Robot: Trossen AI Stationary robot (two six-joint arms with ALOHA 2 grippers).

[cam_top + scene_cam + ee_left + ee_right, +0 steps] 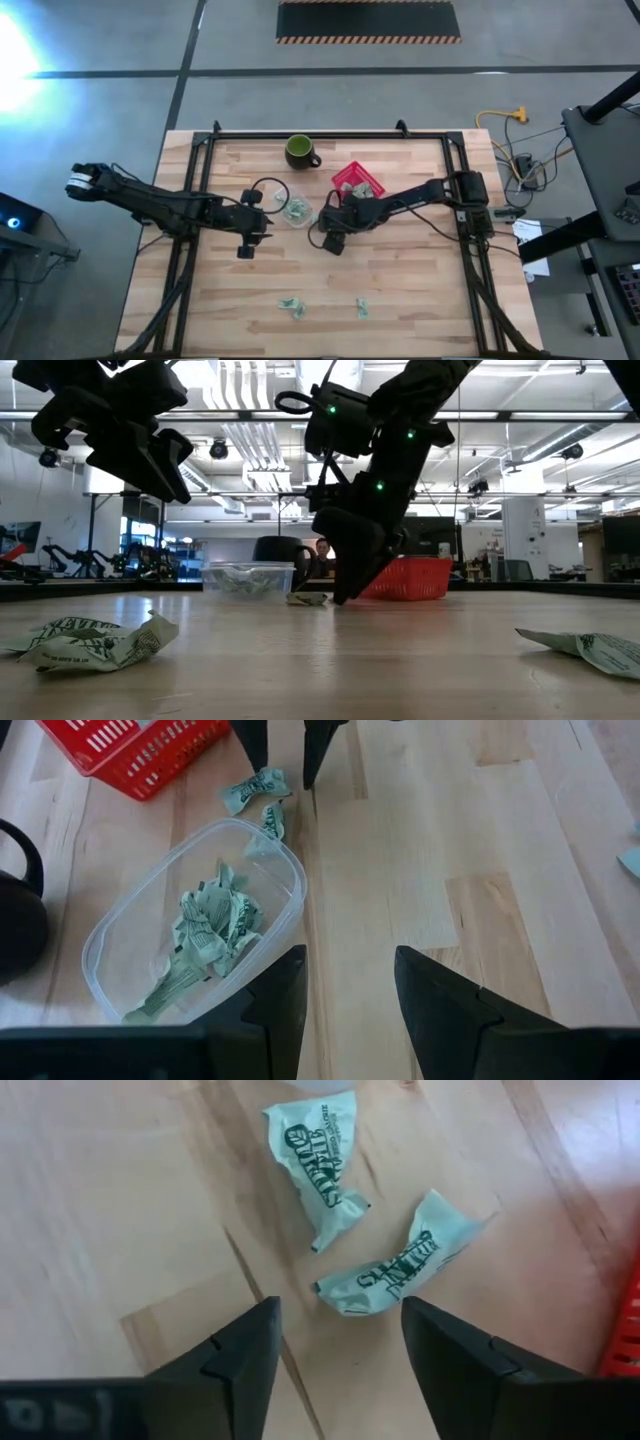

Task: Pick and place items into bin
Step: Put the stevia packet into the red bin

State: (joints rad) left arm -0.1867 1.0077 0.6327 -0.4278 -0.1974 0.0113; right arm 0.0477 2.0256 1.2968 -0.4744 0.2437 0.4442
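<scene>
Two pale green-and-white wrappers (325, 1160) (400, 1265) lie crumpled on the wood beside a clear plastic bin (290, 880), which has several more wrappers (205, 925) inside. My right gripper (340, 1315) is open, low over the table and pointing down, with the nearer wrapper (255, 790) just ahead of its fingertips; it touches nothing. My left gripper (350, 970) is open and hovers above the table on the bin's near-left side (247, 240). Other wrappers (291, 305) (362, 308) lie near the table's near edge.
A red basket (357, 183) stands just beyond the right gripper, right of the bin. A dark green mug (300, 152) sits near the far edge. The black frame rails (185, 220) run along both table sides. Bare wood lies between the grippers and the near wrappers.
</scene>
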